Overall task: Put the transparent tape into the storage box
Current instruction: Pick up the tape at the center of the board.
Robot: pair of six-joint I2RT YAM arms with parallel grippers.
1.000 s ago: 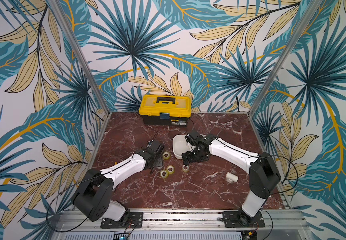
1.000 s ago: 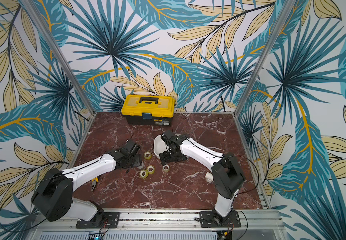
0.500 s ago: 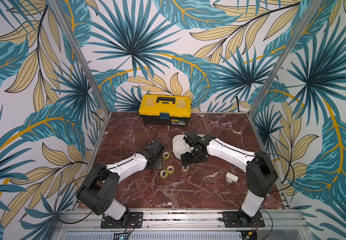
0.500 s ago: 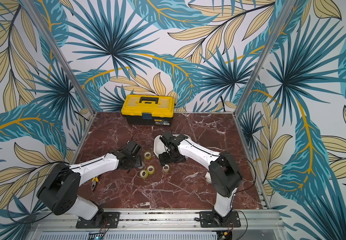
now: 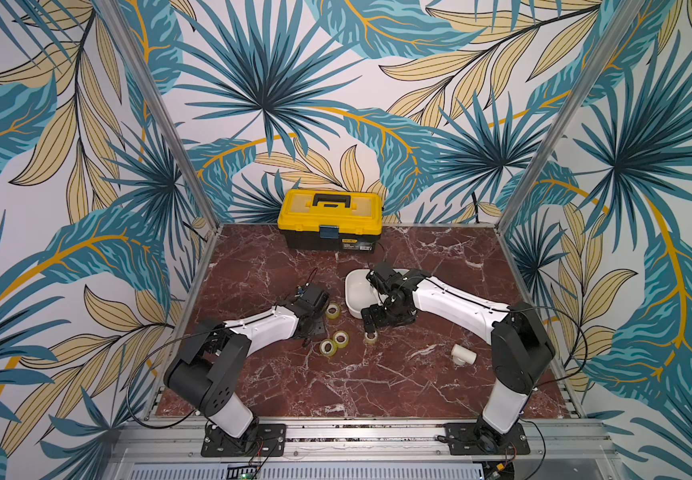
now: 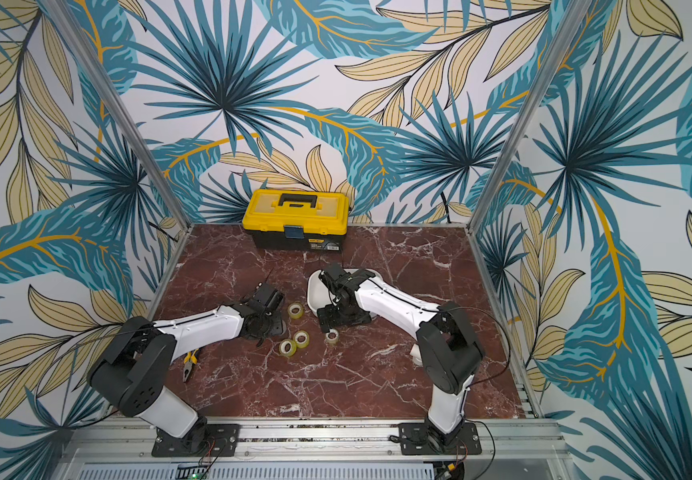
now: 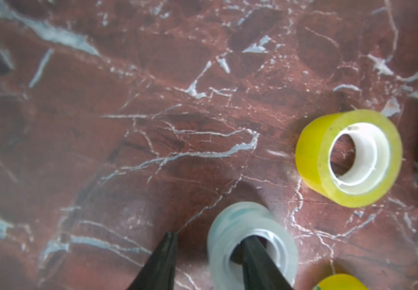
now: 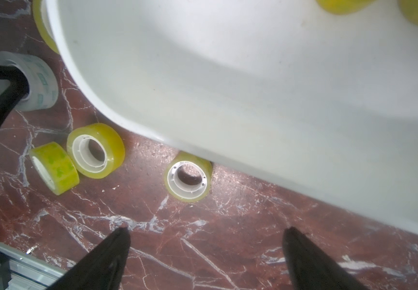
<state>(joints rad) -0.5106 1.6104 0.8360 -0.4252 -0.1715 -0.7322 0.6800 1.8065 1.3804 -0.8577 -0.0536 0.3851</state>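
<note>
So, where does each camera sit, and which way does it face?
Top views: high at the front, facing down and back over the table; left arm and right arm show.
Left wrist: above the left gripper, facing down at a pale tape roll; its fingers show.
Right wrist: above the right gripper, facing down at the storage box rim; its fingers show.
Shared: both wrist views show the pale tape roll.

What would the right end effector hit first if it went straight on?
Probably the small yellowish tape roll lying flat beside the white plastic tub, just ahead of the open right end effector; depth is unclear.
</note>
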